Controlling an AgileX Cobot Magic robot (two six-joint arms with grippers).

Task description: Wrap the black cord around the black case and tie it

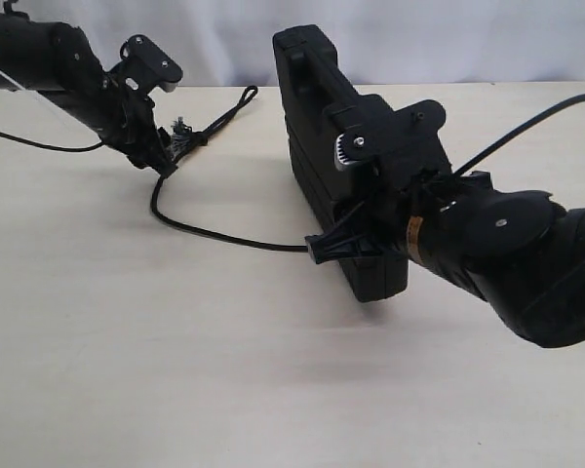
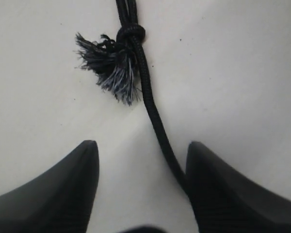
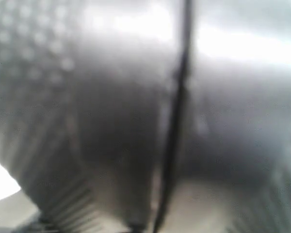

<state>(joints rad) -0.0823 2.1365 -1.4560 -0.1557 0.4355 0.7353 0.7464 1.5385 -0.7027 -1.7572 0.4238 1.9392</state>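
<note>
A pale beige tabletop (image 1: 175, 370) runs back to a white curtain (image 1: 419, 39). The black case (image 1: 312, 88) stands on edge, stretching from 12 o'clock toward 4 o'clock of the table's middle. At 10 o'clock the left gripper (image 1: 163, 156) is released, its fingers (image 2: 218, 194) spread. The black cord (image 1: 205, 232) passes between them and touches one. The cord's knot (image 2: 131, 34) and frayed greyish tuft (image 2: 109, 65) lie just beyond the tips. The cord then curves across the table toward 3 o'clock, where the right gripper (image 1: 320, 250) is clamped on the case's body. The right wrist view is blurred.
</note>
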